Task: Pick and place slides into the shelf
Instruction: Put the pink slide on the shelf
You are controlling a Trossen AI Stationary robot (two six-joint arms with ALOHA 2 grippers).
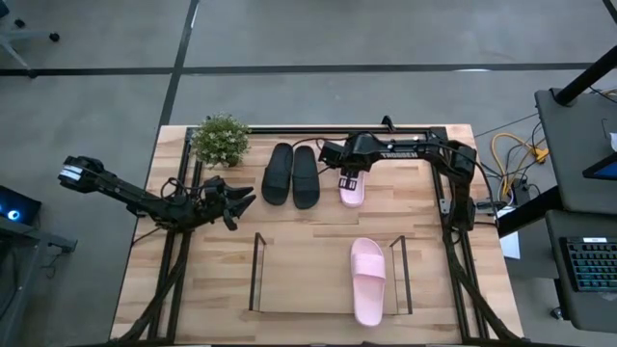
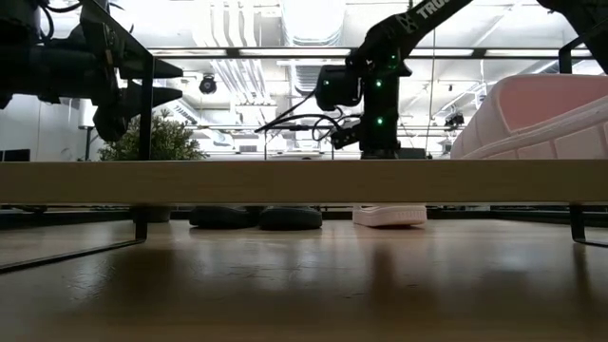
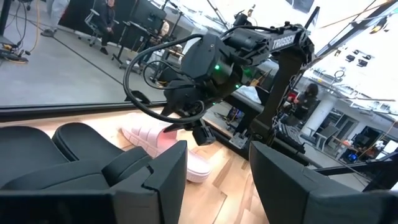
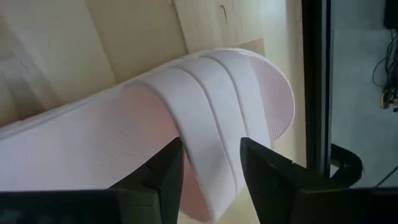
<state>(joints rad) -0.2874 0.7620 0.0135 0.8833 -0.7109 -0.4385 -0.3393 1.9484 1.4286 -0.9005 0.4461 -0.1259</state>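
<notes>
One pink slide [image 1: 353,190] lies sole down on the table's far side, right of the black pair of slides [image 1: 291,174], which also lies flat there. My right gripper [image 4: 211,149] is over this pink slide, open, with a finger on each side of its strap [image 4: 211,112]. Another pink slide [image 1: 367,280] lies on the shelf [image 1: 299,280], near its right end. My left gripper [image 1: 241,202] waits at the table's left, open and holding nothing. My right gripper comes down slanting from above, and its fingers [image 4: 163,169] stand at the two edges of the pink slide's strap [image 4: 217,134], across its width. Whether they touch the strap I cannot tell. The slide lies flat on the table.
A small potted plant [image 1: 221,140] stands at the far left, beside the black slides. Thin dark upright frames [image 1: 256,272] close the shelf's two ends. Bare shelf board lies left of the pink slide on it. A dark rail [image 4: 315,93] runs along the table edge close to the far pink slide.
</notes>
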